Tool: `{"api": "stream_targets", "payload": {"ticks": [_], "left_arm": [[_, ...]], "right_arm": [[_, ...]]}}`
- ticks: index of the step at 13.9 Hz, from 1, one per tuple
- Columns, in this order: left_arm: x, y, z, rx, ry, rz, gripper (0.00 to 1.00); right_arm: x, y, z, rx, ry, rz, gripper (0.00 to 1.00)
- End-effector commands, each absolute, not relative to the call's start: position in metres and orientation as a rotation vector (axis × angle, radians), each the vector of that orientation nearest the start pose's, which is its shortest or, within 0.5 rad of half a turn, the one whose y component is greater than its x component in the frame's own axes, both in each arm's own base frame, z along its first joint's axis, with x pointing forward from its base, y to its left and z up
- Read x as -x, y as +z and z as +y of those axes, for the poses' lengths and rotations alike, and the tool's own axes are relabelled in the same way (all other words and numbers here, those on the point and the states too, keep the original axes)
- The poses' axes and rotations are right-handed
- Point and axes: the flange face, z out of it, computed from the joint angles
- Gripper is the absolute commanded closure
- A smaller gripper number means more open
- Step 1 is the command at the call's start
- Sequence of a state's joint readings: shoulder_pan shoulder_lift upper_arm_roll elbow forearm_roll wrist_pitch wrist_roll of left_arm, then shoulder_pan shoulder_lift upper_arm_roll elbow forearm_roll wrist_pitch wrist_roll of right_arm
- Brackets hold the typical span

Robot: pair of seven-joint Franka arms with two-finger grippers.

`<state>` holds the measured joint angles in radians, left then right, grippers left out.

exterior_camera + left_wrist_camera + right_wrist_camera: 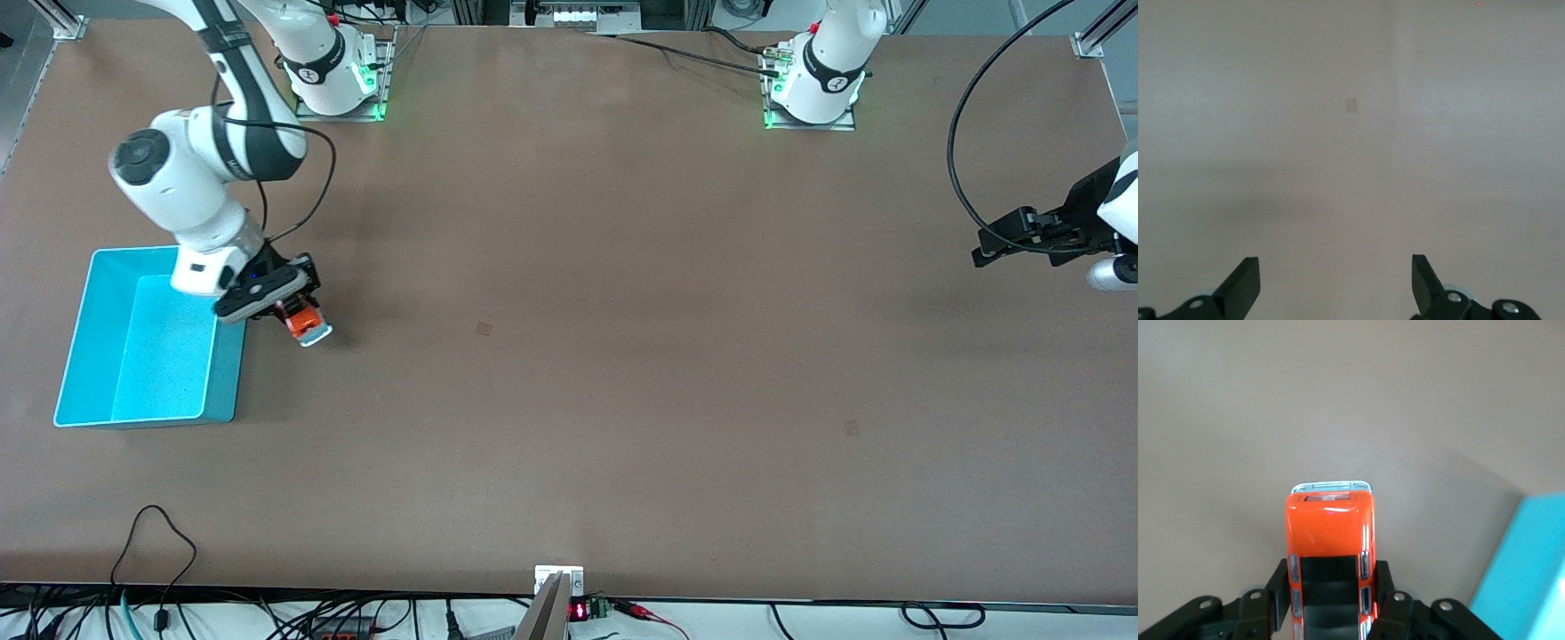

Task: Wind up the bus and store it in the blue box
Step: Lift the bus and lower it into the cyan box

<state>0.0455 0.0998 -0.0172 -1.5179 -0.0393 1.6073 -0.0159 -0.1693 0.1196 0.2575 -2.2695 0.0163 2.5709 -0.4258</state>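
My right gripper is shut on the small orange bus and holds it well above the table, beside the blue box's wall. In the right wrist view the bus shows its dark roof windows between the two fingers, its white-grey front pointing away. The blue box stands open at the right arm's end of the table; its corner shows in the right wrist view. My left gripper is open and empty, waiting over the left arm's end of the table; its fingertips stand wide apart over bare table.
The brown table stretches between the two arms. Small darker patches mark it. Cables run along the edge nearest the front camera and by the left arm's base.
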Motion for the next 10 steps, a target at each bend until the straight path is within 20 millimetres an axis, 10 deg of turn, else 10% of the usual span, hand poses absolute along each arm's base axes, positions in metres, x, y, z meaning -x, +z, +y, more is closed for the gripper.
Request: {"api": "stream_targets", "payload": {"ticks": [1, 6, 10], "left_arm": [[-0.585, 0.604, 0.009, 3.171, 0.004, -0.031, 0.00], [-0.585, 0.603, 0.001, 3.170, 0.007, 0.004, 0.00], [-0.585, 0.602, 0.000, 3.170, 0.012, 0.006, 0.00]], "right_arm": [[-0.573, 0.348, 0.008, 3.073, -0.227, -0.443, 1.00], [-0.593, 0.357, -0.079, 3.133, -0.230, -0.096, 1.00], [-0.581, 0.319, -0.155, 3.165, -0.128, 0.022, 1.00]]}}
